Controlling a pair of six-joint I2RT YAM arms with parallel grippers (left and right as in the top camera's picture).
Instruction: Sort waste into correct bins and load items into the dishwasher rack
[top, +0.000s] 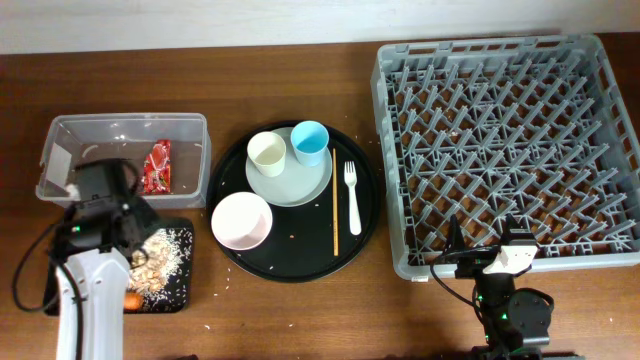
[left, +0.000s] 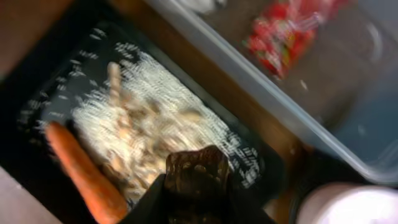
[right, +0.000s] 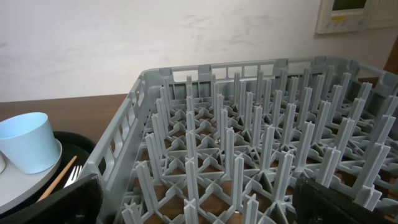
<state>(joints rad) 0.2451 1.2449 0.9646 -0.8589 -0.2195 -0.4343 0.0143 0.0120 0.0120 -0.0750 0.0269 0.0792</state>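
At the left edge the clear tub (top: 125, 120) holds the red wrapper (top: 158, 166). In front of it, at the front-left corner, the shallow black tray (top: 178, 302) carries rice scraps (top: 162, 254) and the carrot (top: 131, 299) — only the left wrist view shows the left gripper (left: 196, 190) pinched on the small brown lump (left: 198, 169) above them. The round black tray (top: 300, 262) sits mid-table with bare wood either side, and the dishwasher rack (top: 480, 47) fills the right end, the right gripper (right: 199, 202) — spread wide, empty — at its front wall.
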